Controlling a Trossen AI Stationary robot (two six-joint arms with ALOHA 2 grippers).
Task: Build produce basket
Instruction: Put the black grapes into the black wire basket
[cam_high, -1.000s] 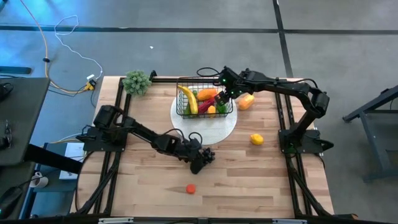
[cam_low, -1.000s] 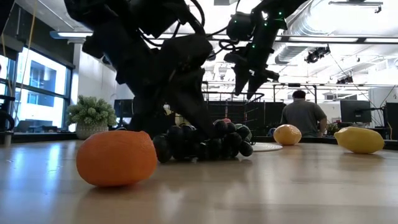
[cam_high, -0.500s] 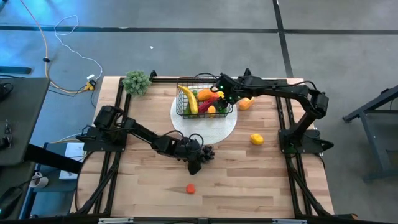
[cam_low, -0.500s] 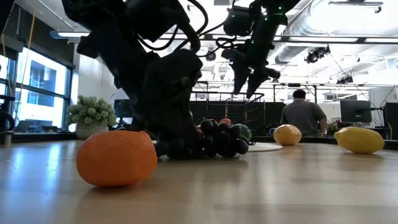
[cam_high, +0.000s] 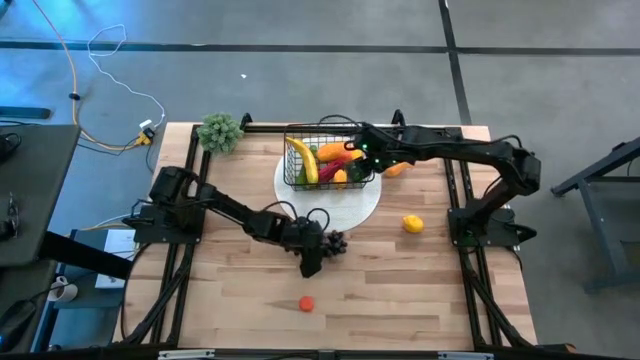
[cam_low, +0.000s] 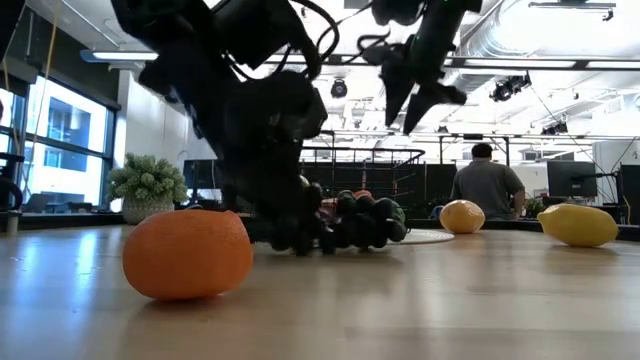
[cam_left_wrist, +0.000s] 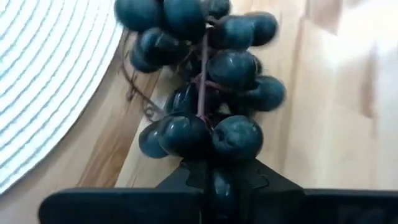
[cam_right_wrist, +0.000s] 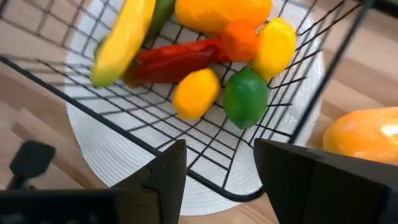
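Grape bunch (cam_left_wrist: 205, 93) had been clamped by your left gripper (cam_high: 312, 252) near the plate's (cam_high: 365, 208) front edge; right gripper (cam_high: 365, 155) hung open beside the basket (cam_high: 292, 160), so grapes went in next.

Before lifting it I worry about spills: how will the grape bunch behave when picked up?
Likely floppy: the grape bunch is loose berries on thin stems, so it may dangle and swing. The left hand grips only its end, so slipping seems possible.
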